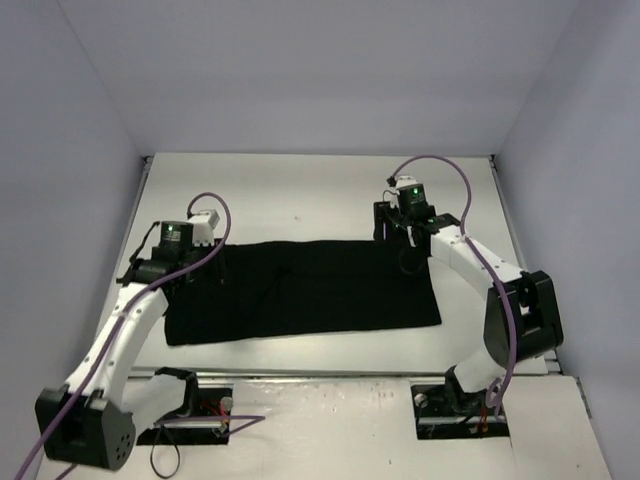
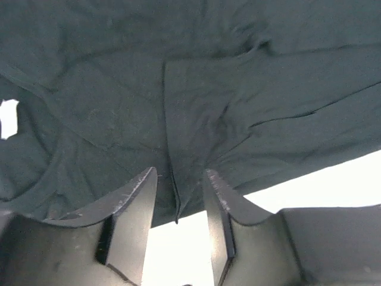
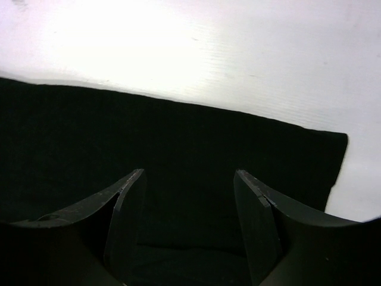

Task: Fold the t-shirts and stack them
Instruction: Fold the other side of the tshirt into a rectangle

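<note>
**Surface** (image 1: 300,190): white and walled on three sides, it is carrying one garment.

**T-shirt** (image 1: 300,290): black cloth, lying as a long folded band across the middle of the surface. Its long sides are running roughly parallel to the near edge. Creases and an overlapped fold edge are showing at its left end (image 2: 238,89), while the right end (image 3: 178,137) is lying flat and square-cornered.

**Left pincer** (image 2: 178,176): it is hovering low over the band's left end (image 1: 190,268), jaws standing a little apart. A fold edge is running in line with the gap, and nothing is looking pinched.

**Right pincer** (image 3: 189,174): it is hovering over the band's far right corner (image 1: 392,232), jaws standing wide apart and gripping nothing.

**Step in hand**: by my reading, the lengthwise fold is lying done and the crosswise fold is coming next. That is calling for both pincers to be nipping an end's corners and carrying it over the other end.

**Markings**: a small white label is showing at the band's left end, but no logo or writing.
</note>
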Action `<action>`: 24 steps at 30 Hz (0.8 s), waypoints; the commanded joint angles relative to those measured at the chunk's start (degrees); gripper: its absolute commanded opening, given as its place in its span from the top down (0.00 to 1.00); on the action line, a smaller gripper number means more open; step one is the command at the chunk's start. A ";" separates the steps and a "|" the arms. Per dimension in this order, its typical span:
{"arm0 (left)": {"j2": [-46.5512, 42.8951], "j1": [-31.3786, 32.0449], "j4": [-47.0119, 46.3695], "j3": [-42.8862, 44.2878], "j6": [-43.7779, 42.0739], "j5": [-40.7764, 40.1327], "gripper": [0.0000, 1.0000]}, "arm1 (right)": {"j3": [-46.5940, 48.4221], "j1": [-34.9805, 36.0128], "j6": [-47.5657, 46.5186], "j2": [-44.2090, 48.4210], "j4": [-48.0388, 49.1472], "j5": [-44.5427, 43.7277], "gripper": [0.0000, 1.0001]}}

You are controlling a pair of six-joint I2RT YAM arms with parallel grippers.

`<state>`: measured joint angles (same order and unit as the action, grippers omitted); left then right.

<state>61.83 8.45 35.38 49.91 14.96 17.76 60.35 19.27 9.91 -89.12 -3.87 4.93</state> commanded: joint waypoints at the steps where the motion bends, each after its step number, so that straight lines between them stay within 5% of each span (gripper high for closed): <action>1: -4.53 -0.10 -0.48 4.74 1.73 -6.45 0.61 | -0.95 -2.79 2.60 2.38 1.14 -4.74 0.42; 6: 6.43 -2.16 -2.41 8.01 3.02 -14.55 0.59 | -1.18 -6.80 4.73 -0.58 1.22 -6.86 0.41; 24: 44.38 -8.75 -14.07 20.52 3.94 -18.85 0.60 | 2.74 -13.42 7.50 -19.05 2.55 -9.03 0.43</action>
<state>102.21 1.84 25.63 65.21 18.91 1.14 60.52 9.46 16.57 -103.94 -2.15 -1.45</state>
